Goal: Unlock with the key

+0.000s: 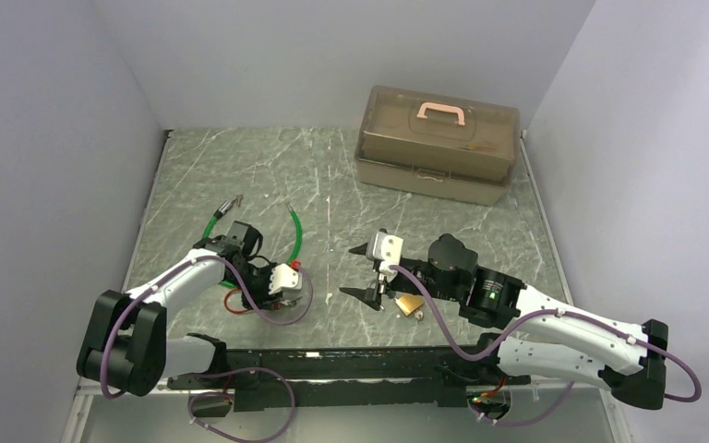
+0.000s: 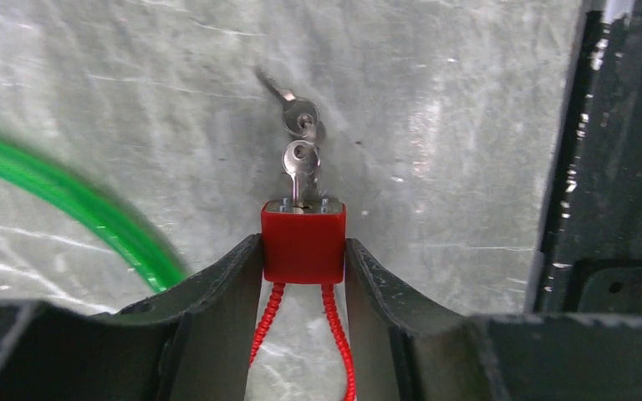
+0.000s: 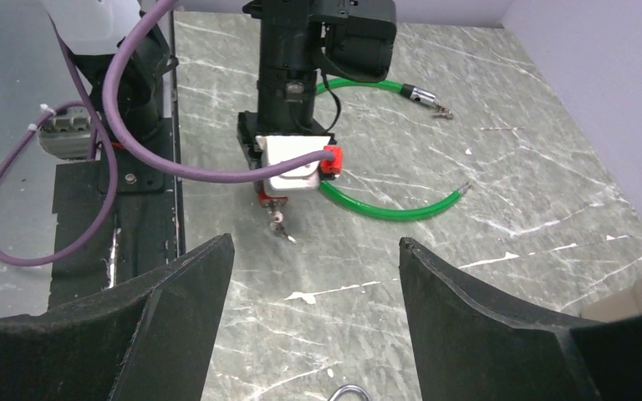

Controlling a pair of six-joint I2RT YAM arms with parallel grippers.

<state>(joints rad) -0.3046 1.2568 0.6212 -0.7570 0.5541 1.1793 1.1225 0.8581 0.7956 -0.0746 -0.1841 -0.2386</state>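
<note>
A small red padlock point(image 2: 303, 242) with a red cable shackle point(image 2: 338, 342) sits between the fingers of my left gripper point(image 2: 303, 245), which is shut on its sides. A silver key point(image 2: 299, 167) stands in its keyhole, with a ring and a second key point(image 2: 303, 117) lying on the table beyond. From above, my left gripper point(image 1: 290, 295) is low at the near left. My right gripper point(image 1: 362, 272) stands open over bare table, facing the left one. In the right wrist view the keys point(image 3: 279, 225) hang well beyond its fingertips point(image 3: 217, 251).
A brass padlock point(image 1: 410, 304) lies under the right wrist, its shackle point(image 3: 351, 393) just showing. A green cable lock point(image 1: 294, 235) curves beside the left arm. A brown toolbox point(image 1: 438, 143) with a pink handle stands at the back right. Walls close three sides.
</note>
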